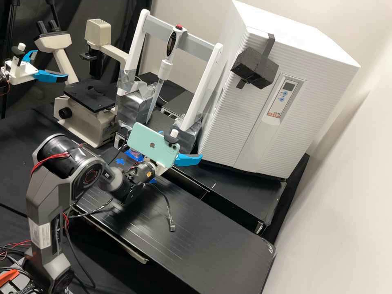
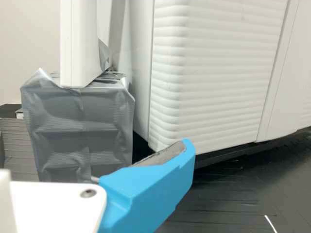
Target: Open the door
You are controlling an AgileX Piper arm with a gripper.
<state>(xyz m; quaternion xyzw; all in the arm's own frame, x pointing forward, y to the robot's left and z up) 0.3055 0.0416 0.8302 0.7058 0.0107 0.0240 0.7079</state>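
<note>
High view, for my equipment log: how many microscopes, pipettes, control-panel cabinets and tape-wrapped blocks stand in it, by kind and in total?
Microscope: 1
Pipette: 1
White ribbed cabinet with a control panel: 1
Silver-grey tape-wrapped blocks, left and right: 2
Total: 5

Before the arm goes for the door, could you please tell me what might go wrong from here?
A sideways swing could bump the blue finger into the rack or its taped block, shaking the pipette. The loose-ended cable below the arm might snag as it turns. If the door is pulled by the black block, that block might slip from its strap.
</note>
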